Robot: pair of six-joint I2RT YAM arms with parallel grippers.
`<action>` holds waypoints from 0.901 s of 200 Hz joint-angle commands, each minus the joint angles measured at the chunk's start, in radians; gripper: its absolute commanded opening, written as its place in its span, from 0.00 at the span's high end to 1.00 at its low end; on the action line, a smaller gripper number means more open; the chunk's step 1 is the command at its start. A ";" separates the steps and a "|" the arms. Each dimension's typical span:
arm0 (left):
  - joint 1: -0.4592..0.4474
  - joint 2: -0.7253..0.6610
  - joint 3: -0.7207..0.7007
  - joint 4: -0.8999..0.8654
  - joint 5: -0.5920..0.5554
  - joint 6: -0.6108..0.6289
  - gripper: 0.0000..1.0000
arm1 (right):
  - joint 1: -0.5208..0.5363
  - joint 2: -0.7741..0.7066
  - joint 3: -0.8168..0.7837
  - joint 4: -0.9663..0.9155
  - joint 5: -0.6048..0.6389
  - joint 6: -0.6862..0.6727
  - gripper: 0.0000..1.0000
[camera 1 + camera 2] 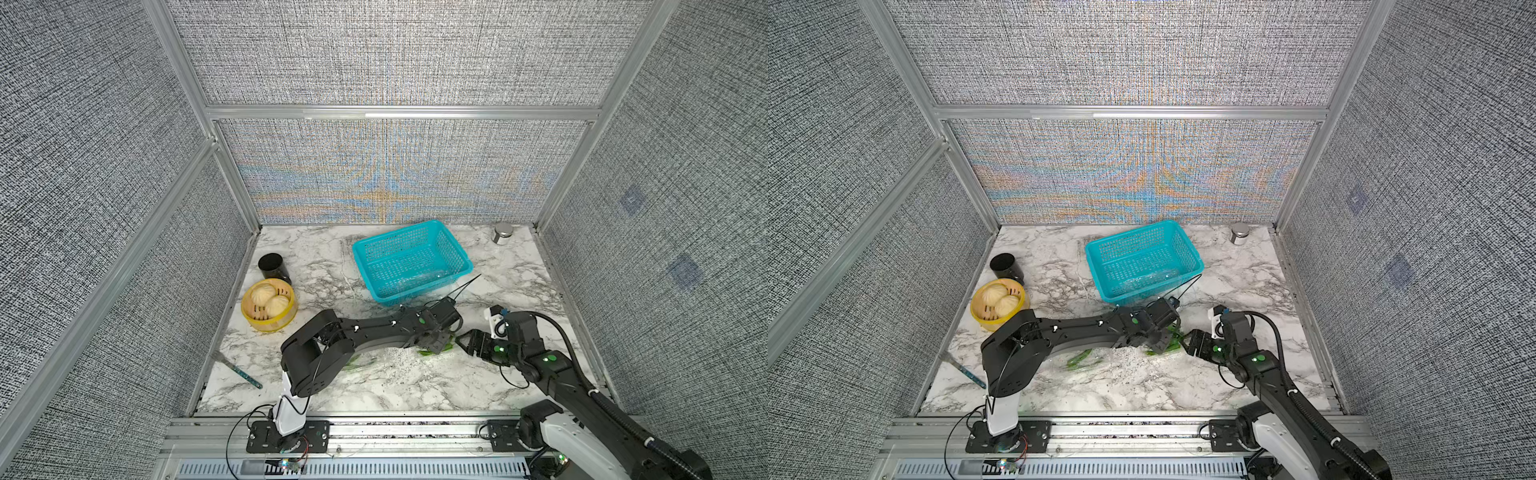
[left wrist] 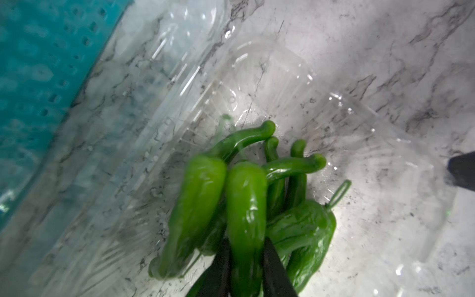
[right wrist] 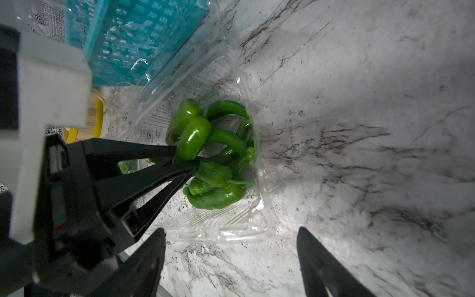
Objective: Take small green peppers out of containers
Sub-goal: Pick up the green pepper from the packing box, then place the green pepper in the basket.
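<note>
Left wrist view. Shows left gripper (image 2: 246, 240) pinching 1 pepper (image 2: 245, 200) between its 2 black fingers (image 2: 272, 262), pads pressed to either flank. Shows pinched pepper on top of pile (image 2: 305, 226), neighbours close on both sides. Counts at least 5 more peppers in pile, stems curling away from fingers. Places pile inside open clear container (image 2: 259, 66), on its ribbed floor, with lid (image 2: 174, 59) raised toward teal basket (image 2: 38, 64). Shows marble veins straight through container walls.

Right wrist view. Confirms same grip: left fingers clamped below pepper's blunt end, pepper angled up over pile. Cannot tell if lifted clear of others or resting on them. Shows right gripper (image 3: 231, 239) spread wide, empty, tips flanking container's near rim; cannot tell if touching.

Both top views. Show both grippers meeting over front centre of table (image 1: 374, 386), just in front of basket, container nearly invisible but for glints. Show left arm (image 1: 1084, 328) stretched across from left front, right arm (image 1: 552, 370) reaching in from right front. Show 2nd batch (image 1: 1079, 359) of peppers under left arm, glints of clear plastic around them; cannot tell if boxed. Show steamer (image 1: 270, 325) with 2 buns (image 1: 264, 293) at left, black cup (image 1: 272, 266) behind it, metal tin (image 1: 502, 233) in far right corner, teal-handled tool (image 1: 239, 370) near left front edge, all well apart from grippers.
</note>
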 commanded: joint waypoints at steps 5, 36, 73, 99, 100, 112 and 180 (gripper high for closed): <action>0.001 -0.031 0.011 -0.018 -0.013 0.028 0.92 | -0.001 -0.005 -0.005 0.024 -0.014 0.008 0.19; 0.001 -0.064 0.036 -0.054 -0.020 0.042 0.95 | -0.001 -0.012 -0.012 0.031 -0.016 0.015 0.20; 0.005 -0.135 0.103 -0.130 -0.032 0.055 0.95 | -0.001 -0.031 -0.019 0.031 -0.010 0.020 0.19; 0.031 -0.201 0.183 -0.206 -0.060 0.082 0.95 | -0.001 -0.033 -0.026 0.051 -0.015 0.028 0.20; 0.033 -0.203 0.186 -0.207 -0.060 0.083 0.95 | -0.001 -0.033 -0.026 0.052 -0.015 0.028 0.19; 0.058 -0.231 0.218 -0.224 -0.061 0.096 0.95 | -0.001 -0.025 -0.027 0.059 -0.017 0.030 0.19; 0.259 -0.291 0.290 -0.131 -0.037 0.145 0.95 | -0.001 0.017 -0.005 0.065 -0.068 0.045 0.20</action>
